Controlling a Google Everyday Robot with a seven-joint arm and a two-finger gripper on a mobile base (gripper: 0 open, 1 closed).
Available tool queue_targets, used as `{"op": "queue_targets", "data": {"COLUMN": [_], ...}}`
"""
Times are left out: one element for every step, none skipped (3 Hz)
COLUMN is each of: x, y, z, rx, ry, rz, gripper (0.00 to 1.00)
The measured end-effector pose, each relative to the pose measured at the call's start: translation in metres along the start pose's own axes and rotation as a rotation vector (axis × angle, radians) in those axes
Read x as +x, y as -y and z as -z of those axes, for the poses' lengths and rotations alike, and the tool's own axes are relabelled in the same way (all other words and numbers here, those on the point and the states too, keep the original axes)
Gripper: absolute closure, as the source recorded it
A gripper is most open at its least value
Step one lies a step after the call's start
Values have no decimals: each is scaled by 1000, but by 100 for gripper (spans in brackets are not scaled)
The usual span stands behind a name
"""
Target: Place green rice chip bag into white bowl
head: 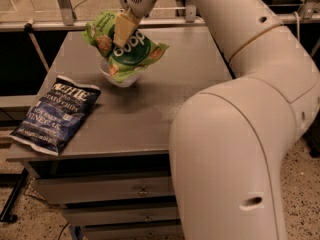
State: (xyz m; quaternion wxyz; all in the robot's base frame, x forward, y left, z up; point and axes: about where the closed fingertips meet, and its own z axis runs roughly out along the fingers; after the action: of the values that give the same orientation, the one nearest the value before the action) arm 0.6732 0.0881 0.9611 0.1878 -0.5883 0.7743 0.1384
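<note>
The green rice chip bag (131, 51) is light green with a dark green circle. It hangs over the white bowl (120, 78), its lower end resting in or on the bowl. My gripper (122, 31) is at the bag's upper middle, its cream fingers closed on the bag. The bowl sits on the grey table (165, 91) toward the back left, mostly hidden by the bag.
A dark blue Kettle chip bag (56, 113) lies flat at the table's front left corner, overhanging the edge. My large white arm (240, 134) fills the right side. Drawers (105, 189) are below the tabletop. A metal rail (45, 24) runs behind the table.
</note>
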Motion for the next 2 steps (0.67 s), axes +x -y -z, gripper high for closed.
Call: {"op": "queue_targets", "data": {"x": [0, 1], "y": [3, 8], "z": [-3, -9], "rx": [3, 0], "ry": [-28, -46], "rz": [-11, -24], "gripper": [100, 98]}}
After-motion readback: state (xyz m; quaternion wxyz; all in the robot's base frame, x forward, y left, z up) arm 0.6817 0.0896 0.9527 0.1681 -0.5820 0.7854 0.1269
